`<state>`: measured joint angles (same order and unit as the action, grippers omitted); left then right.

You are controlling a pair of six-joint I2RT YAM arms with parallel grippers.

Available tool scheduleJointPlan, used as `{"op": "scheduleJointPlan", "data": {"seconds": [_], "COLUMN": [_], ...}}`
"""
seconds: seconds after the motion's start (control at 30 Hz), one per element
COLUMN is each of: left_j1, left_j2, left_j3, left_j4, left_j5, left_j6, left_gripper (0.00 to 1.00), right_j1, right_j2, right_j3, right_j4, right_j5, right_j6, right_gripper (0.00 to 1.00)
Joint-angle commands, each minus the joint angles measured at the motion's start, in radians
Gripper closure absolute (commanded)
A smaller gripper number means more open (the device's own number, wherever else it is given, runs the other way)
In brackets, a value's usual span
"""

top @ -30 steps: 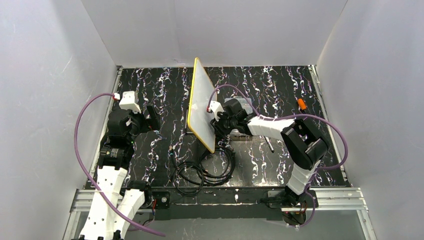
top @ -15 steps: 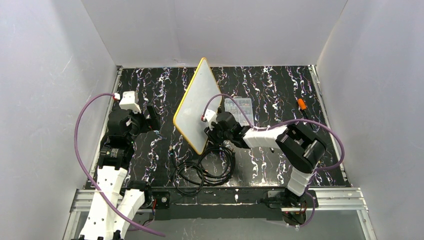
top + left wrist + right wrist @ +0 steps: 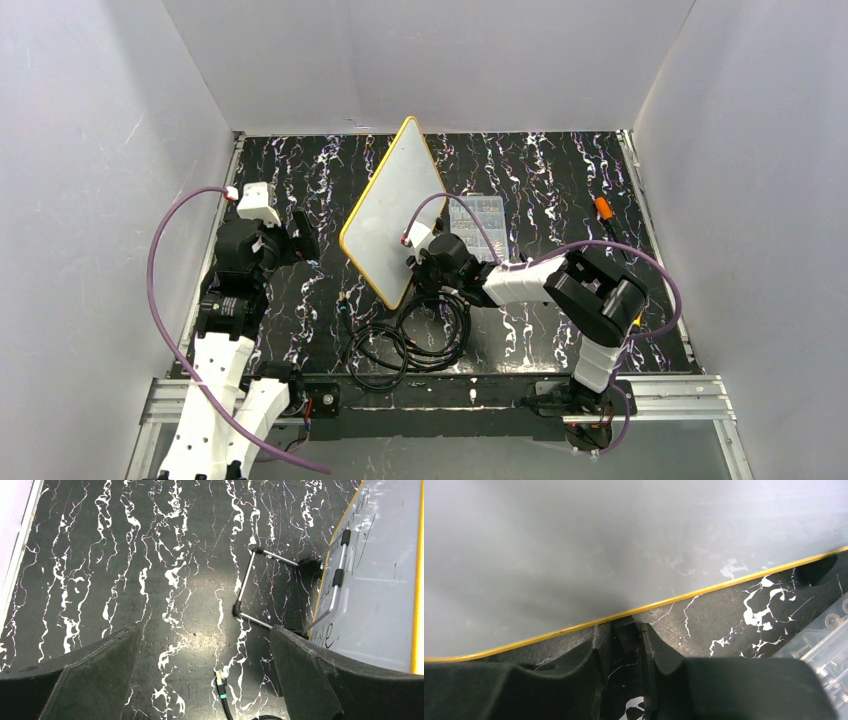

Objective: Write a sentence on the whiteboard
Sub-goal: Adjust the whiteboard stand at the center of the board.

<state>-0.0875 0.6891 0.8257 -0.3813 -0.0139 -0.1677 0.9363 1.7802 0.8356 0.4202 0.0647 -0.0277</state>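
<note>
The whiteboard (image 3: 385, 215), white with a yellow rim, stands tilted up on edge in the table's middle. In the left wrist view the whiteboard (image 3: 380, 580) shows the sentence (image 3: 327, 636) as dark lettering, partly hidden by a wire stand (image 3: 250, 587). My right gripper (image 3: 420, 265) is at the board's lower right edge. In its wrist view the right gripper (image 3: 626, 627) has its jaws nearly together on a small dark piece just under the whiteboard (image 3: 599, 545) rim. The left gripper (image 3: 303, 240) hangs open to the board's left, and in its own view the left gripper (image 3: 205, 630) holds nothing.
A clear parts box (image 3: 480, 225) lies behind the right gripper, and the same parts box (image 3: 824, 635) shows at the wrist view's right edge. Black cables (image 3: 410, 335) coil near the front. A cable plug (image 3: 221, 682) lies below the left gripper. An orange object (image 3: 603, 207) sits far right.
The whiteboard has swung from edge-on to show its face, its lower end moving left and nearer. The right gripper moved with it. The left arm stayed still.
</note>
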Motion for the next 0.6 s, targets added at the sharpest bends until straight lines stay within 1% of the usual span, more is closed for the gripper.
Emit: {"op": "scheduleJointPlan", "data": {"seconds": [0.0, 0.07, 0.1, 0.23, 0.43, 0.5, 0.57], "left_j1": [-0.004, -0.006, -0.006, -0.006, -0.006, -0.006, -0.005], "left_j2": [-0.014, -0.016, -0.016, -0.020, -0.030, -0.041, -0.064], "left_j3": [-0.005, -0.005, -0.004, 0.000, 0.024, 0.028, 0.028], "left_j4": [-0.007, -0.007, -0.008, -0.021, -0.066, -0.070, -0.064], "left_j5": [-0.017, -0.021, -0.022, -0.056, -0.281, -0.373, -0.423], "left_j6": [0.010, 0.010, 0.010, 0.003, -0.033, -0.042, -0.043], "left_gripper": [0.01, 0.01, 0.01, 0.01, 0.01, 0.01, 0.01], "right_j1": [0.038, 0.061, 0.073, 0.122, 0.195, 0.213, 0.228], "right_j2": [0.022, 0.021, 0.021, 0.033, 0.099, 0.126, 0.150], "right_j3": [0.003, -0.003, -0.006, 0.000, 0.051, 0.083, 0.113], "right_j4": [0.105, 0.124, 0.133, 0.149, 0.136, 0.110, 0.086], "right_j5": [0.047, 0.075, 0.094, 0.214, 0.428, 0.480, 0.524], "right_j6": [0.021, 0.022, 0.032, 0.100, 0.240, 0.289, 0.332], "right_gripper": [0.71, 0.77, 0.78, 0.86, 0.92, 0.94, 0.94]}}
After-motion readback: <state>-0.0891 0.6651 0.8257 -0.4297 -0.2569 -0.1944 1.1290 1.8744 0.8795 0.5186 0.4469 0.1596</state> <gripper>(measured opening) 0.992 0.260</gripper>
